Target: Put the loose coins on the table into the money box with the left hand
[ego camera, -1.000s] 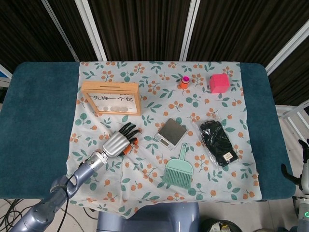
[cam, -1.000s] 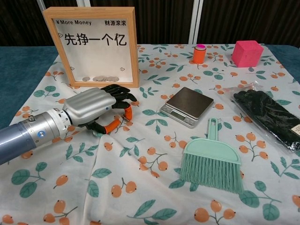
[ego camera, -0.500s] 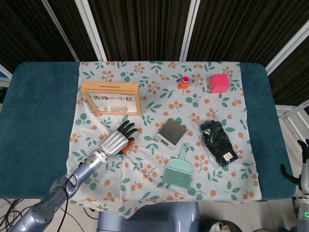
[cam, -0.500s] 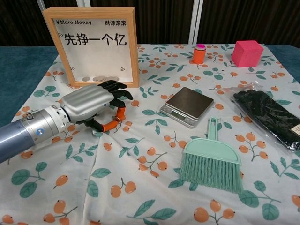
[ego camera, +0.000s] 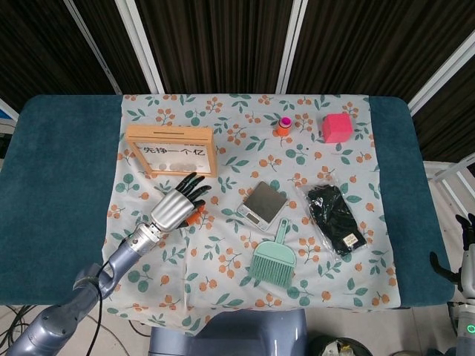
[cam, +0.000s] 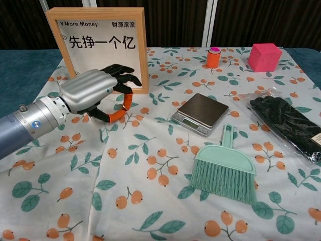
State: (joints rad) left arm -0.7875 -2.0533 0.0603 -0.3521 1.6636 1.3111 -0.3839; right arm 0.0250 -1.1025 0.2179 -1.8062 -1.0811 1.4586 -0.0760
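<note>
one left robot hand (cam: 98,89) hovers before the money box (cam: 98,46), fingers curled; whether it pinches a coin is unclear.

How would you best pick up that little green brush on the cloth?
Probably by its handle, the narrow part with a loop at the end that points toward the scale. The green brush lies flat with its wide, soft bristles toward the table's near edge, so they give a poor hold. I would come from above and close across the handle's sides.
</note>
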